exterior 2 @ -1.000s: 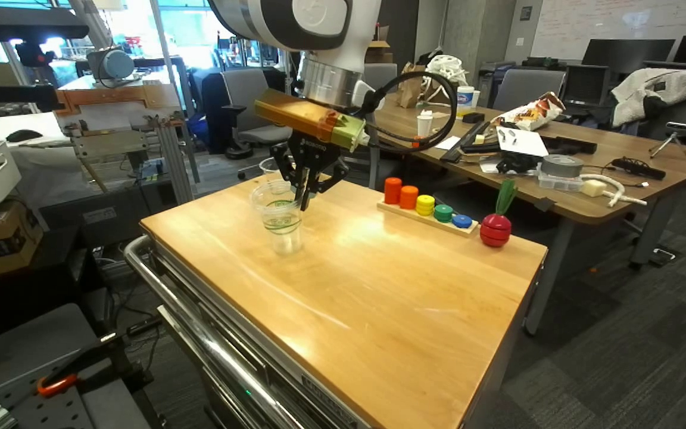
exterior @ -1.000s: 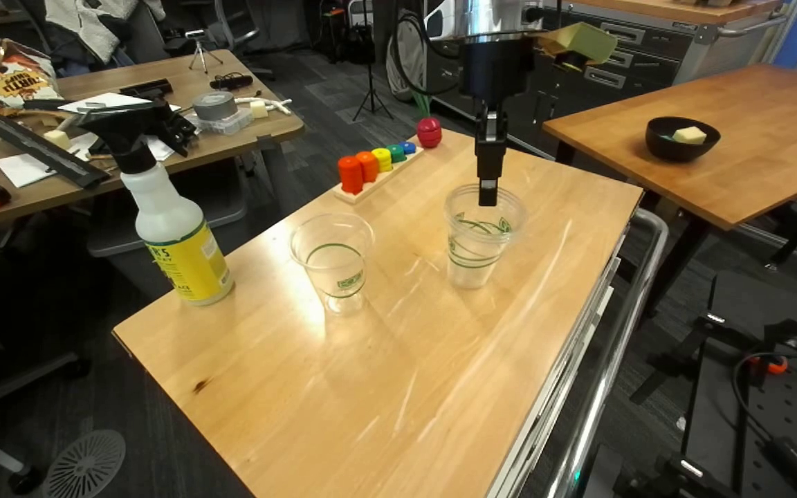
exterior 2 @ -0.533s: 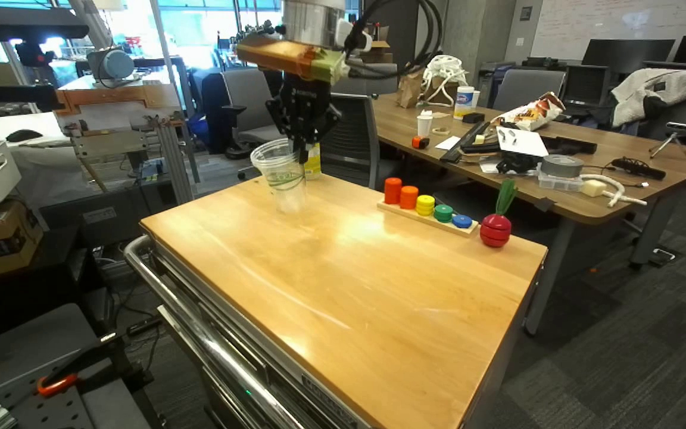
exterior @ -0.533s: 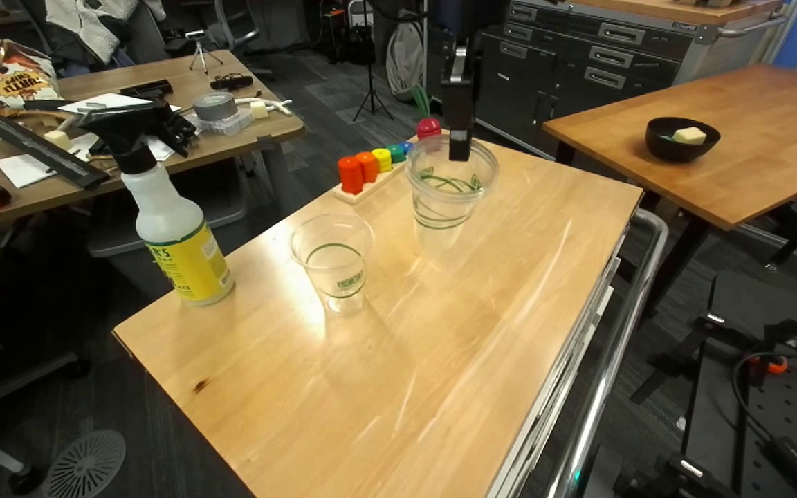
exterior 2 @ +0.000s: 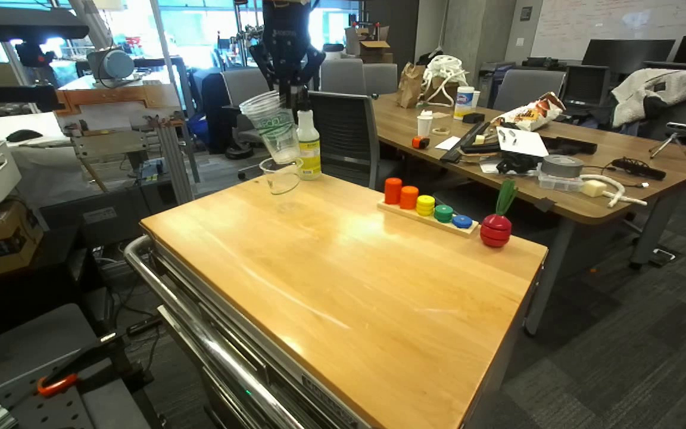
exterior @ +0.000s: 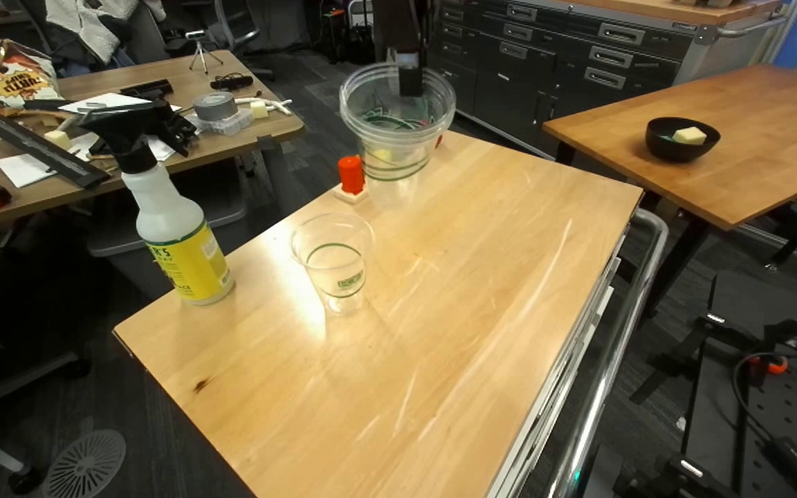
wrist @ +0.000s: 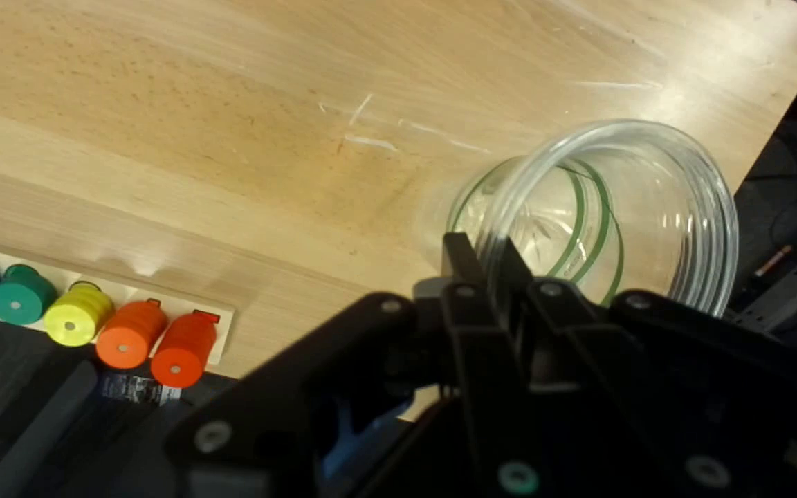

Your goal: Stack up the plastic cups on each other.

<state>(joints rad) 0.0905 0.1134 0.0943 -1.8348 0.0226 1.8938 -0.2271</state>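
A nested stack of clear plastic cups (exterior: 398, 142) hangs in the air, tilted, and shows in both exterior views (exterior 2: 271, 130). Several rims show close together in the wrist view (wrist: 713, 228). My gripper (exterior: 410, 81) is shut on the near side of the rims, with the cup wall between its fingertips (wrist: 485, 256). The gripper also shows in an exterior view (exterior 2: 293, 100). A single clear cup (exterior: 335, 266) stands upright on the table, below the held stack in an exterior view (exterior 2: 282, 180). I cannot make it out in the wrist view.
A yellow spray bottle (exterior: 194, 259) stands at the table's edge near the single cup, also in an exterior view (exterior 2: 309, 152). A row of coloured pegs (exterior 2: 425, 205) lies along an edge, partly behind the held cups elsewhere. A red radish toy (exterior 2: 495, 231) stands at a corner.
My gripper has lifted the nested cups from near the tabletop and carried them towards the peg row's side and the single cup. The held stack now tilts more. The single cup has not moved.
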